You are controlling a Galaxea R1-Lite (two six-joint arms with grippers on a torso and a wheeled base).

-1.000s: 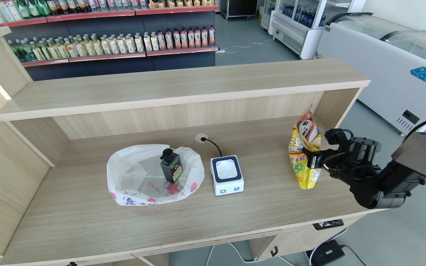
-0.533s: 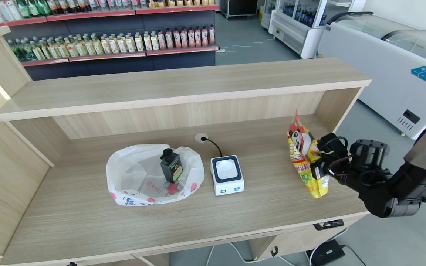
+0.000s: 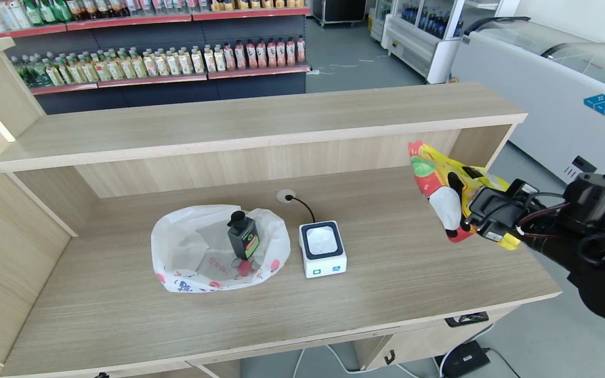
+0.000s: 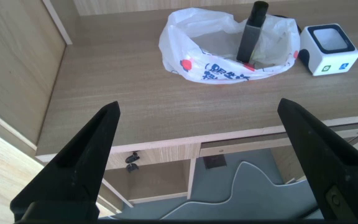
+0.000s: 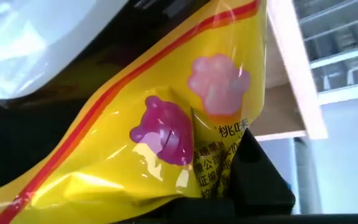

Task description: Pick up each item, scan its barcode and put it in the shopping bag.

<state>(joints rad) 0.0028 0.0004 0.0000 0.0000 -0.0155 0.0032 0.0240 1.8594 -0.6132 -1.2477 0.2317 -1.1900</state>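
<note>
Right tool (image 3: pixel 483 218) clamps a yellow snack bag (image 3: pixel 434 178), holding it tilted in the air over the right end of the tabletop (image 3: pixel 386 273), apparently clear of the surface. Left tool (image 4: pixel 199 106) is spread wide and empty, by the near left edge. Well left of the snack bag sits the white shopping bag (image 3: pixel 168 236) with a dark bottle (image 3: pixel 243 239) upright inside, the scanner (image 3: pixel 322 248) just right of it.

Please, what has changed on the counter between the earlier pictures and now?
The right gripper, shut on the yellow snack bag, has raised it off the counter and tipped it from upright to steeply tilted in the air. The shopping bag, the dark bottle standing in it and the scanner have not moved.
</note>
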